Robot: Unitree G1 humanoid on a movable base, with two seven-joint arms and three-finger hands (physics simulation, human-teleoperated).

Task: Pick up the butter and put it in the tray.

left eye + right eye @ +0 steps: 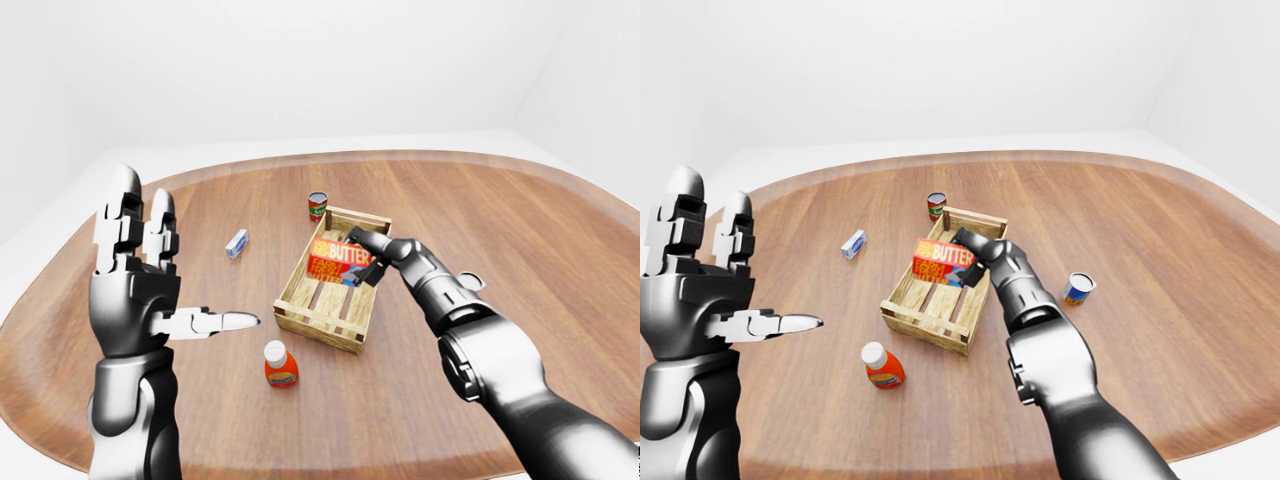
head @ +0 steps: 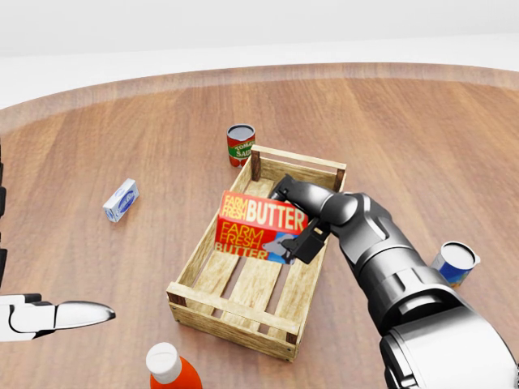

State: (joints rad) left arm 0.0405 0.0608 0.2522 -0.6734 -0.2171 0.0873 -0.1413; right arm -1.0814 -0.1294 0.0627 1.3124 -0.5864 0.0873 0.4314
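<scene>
My right hand (image 2: 298, 219) was clamped on the red rectangular butter box (image 2: 258, 226), holding it tilted above the slatted wooden tray (image 2: 212, 312). My left hand (image 1: 135, 290) hung raised, fingers spread wide apart.

The crate (image 2: 212, 241) stands near the middle of the table (image 2: 405, 121). In the head view, the butter box (image 2: 261, 225) is over the crate's middle, between its walls, gripped by the right hand (image 2: 302, 217). Above the crate's top left corner stands a can (image 2: 241, 145). Left of the crate lies a small carton (image 2: 121, 200). Below the crate's bottom left corner stands a bottle (image 2: 170, 369). Right of the crate is a mug.
</scene>
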